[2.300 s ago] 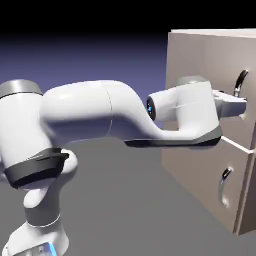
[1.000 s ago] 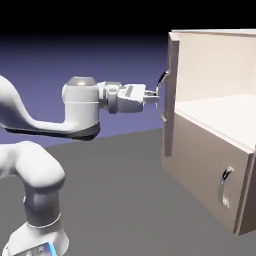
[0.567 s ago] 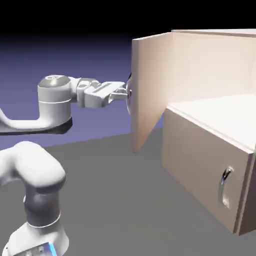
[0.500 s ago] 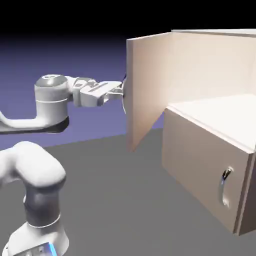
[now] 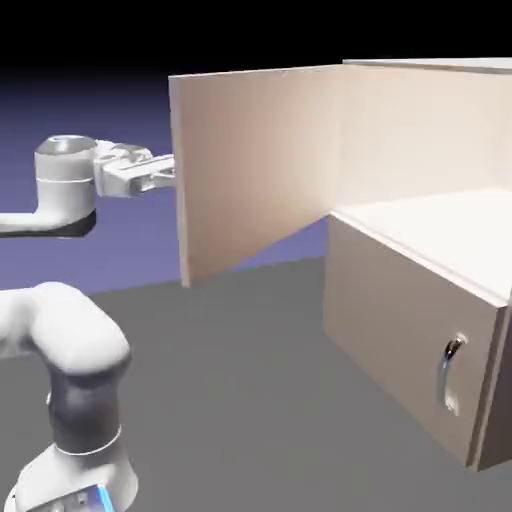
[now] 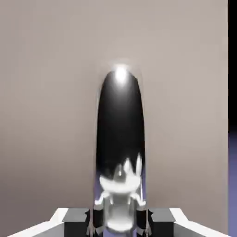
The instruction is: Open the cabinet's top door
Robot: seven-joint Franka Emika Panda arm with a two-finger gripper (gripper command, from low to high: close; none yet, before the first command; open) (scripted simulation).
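The cabinet (image 5: 420, 250) is seen filling the exterior view's right side, its upper bay laid bare, pale and bright inside. The top door (image 5: 250, 165) is swung wide out toward the exterior view's left, hinged at the cabinet's front corner, its inner face turned to the camera and its free edge standing farthest from the body. By the look of it, the task is judged nearly or fully done.

Below the bay, the lower panel (image 5: 410, 330) is shut flush, its small handle (image 5: 450, 372) untouched, well apart from the arm.

The arm (image 5: 60, 330) rises at lower left, and the hand is carried level at the door's free edge, on the outer face that the exterior view hides. The gripper (image 6: 119, 221) is aimed straight at that face.

In the hand view the door's handle (image 6: 119, 139) is shown as a dark, glossy bar, its long axis running up the picture, away from the fingers (image 6: 95, 222). The fingers are pinched tight on the bar's near end, one each side.

What the next move turns on: the handle lies directly ahead, crosswise between the fingers, so any further pull would have to follow the door's arc about the hinge. Nothing is seen standing in the door's path; the floor lies beneath it.
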